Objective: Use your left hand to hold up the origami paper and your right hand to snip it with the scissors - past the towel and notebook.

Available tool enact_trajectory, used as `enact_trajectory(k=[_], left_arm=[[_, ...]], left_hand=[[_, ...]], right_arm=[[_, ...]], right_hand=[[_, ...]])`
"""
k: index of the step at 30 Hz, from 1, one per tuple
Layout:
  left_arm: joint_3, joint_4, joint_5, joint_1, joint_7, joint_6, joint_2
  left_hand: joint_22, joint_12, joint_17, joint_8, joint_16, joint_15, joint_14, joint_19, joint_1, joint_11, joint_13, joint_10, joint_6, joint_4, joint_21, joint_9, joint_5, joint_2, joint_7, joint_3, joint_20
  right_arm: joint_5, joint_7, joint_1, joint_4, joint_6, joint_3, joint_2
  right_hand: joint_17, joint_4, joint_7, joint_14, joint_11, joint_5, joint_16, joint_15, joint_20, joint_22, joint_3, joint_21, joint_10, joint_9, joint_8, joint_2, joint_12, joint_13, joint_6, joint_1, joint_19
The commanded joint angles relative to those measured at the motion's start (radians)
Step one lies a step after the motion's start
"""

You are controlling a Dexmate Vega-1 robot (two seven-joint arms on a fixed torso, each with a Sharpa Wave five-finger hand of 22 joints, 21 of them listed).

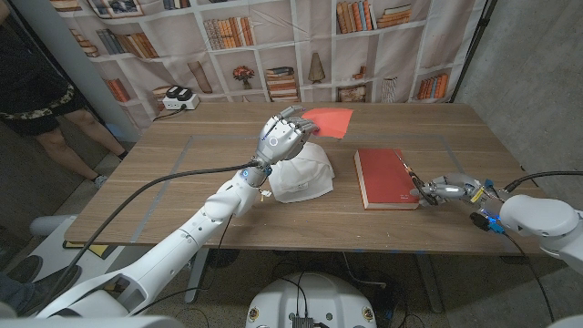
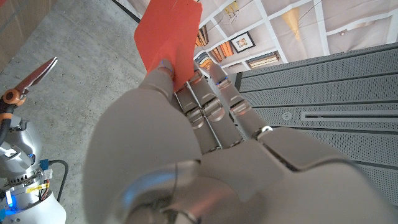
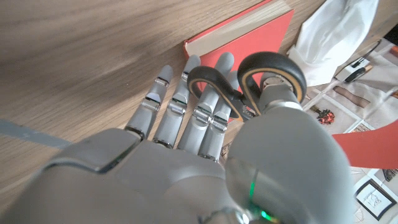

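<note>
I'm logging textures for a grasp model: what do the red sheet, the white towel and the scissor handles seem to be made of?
Red sheet: thin matte paper, judging by its stiff, flat, sharp edges in the left hand.
White towel: soft cloth or paper, crumpled into folds; which one is unclear.
Scissor handles: probably dark plastic, smooth with a slight sheen, held by the right hand.

Setting: robot test lab or studio dressed as study. Backdrop [image 1: 273,46]: printed fabric, bookshelves with books, vases, framed pictures; creases visible, hung on frame. Bare concrete wall [image 1: 528,64] at right; concrete wall [image 2: 74,81] in left wrist view. Wooden table [image 1: 182,182] with tape lines marking work zone. Power strip [image 1: 179,98] at far left table corner. Black cables trail along both arms. Person [image 1: 36,91] stands at left edge.
</note>
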Motion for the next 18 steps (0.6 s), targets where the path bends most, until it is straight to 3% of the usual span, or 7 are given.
enact_trajectory(k=[1, 18], left_arm=[[-0.023, 0.006, 0.003, 0.002, 0.001, 0.007, -0.001], [0.016, -0.011, -0.013, -0.023, 0.001, 0.04, 0.063]], left_hand=[[0.002, 0.006, 0.004, 0.008, 0.006, -0.005, -0.003, -0.004, -0.006, -0.005, 0.006, 0.005, 0.003, 0.0, 0.008, 0.002, 0.005, -0.001, 0.004, 0.01, -0.117], [0.002, 0.005, 0.004, 0.009, 0.006, -0.004, -0.004, -0.007, -0.011, -0.006, 0.006, 0.004, 0.002, 0.002, 0.01, 0.002, 0.005, -0.002, 0.003, 0.014, -0.118]], right_arm=[[0.074, 0.194, 0.045, 0.106, 0.1, 0.043, 0.013], [0.191, 0.42, 0.152, 0.232, 0.244, -0.021, -0.051]], right_hand=[[-0.001, -0.001, -0.013, 0.047, -0.061, 0.008, -0.004, -0.116, 0.0, 0.002, 0.073, 0.003, 0.072, 0.0, 0.002, 0.107, 0.007, 0.005, 0.019, 0.05, 0.006], [-0.002, -0.006, -0.01, 0.06, -0.062, 0.009, -0.007, -0.115, 0.006, 0.002, 0.069, -0.002, 0.076, -0.006, 0.0, 0.087, 0.011, 0.009, 0.03, 0.051, -0.006]])
